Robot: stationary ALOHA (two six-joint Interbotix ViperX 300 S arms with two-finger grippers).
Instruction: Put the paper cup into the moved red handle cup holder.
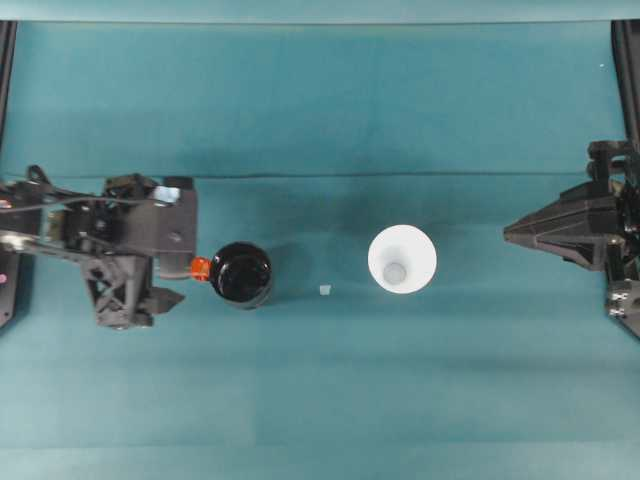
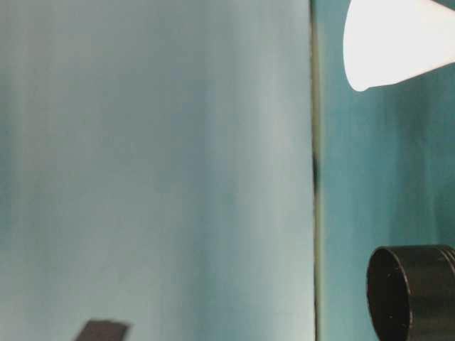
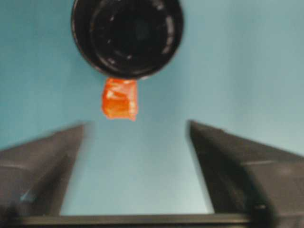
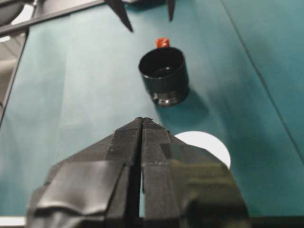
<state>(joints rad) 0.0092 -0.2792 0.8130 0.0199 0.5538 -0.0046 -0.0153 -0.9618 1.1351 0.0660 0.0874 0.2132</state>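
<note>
Fingers of the left gripper [image 3: 135, 142] are seen apart before the red handle cup holder [image 1: 241, 274]; right gripper [image 4: 142, 121] fingers are pressed together; bare desk [image 1: 320, 380] is seen around the paper cup [image 1: 402, 259].

In your table-level view, the paper cup [image 2: 398, 42] is cut off by the frame's top and right edges, and the red handle cup holder [image 2: 412, 291] by the bottom right corner. In your right wrist view, the right pincer [image 4: 142, 119] covers most of the cup. Your left wrist view blurs the left pincer's fingers [image 3: 42, 161] along the bottom.
</note>
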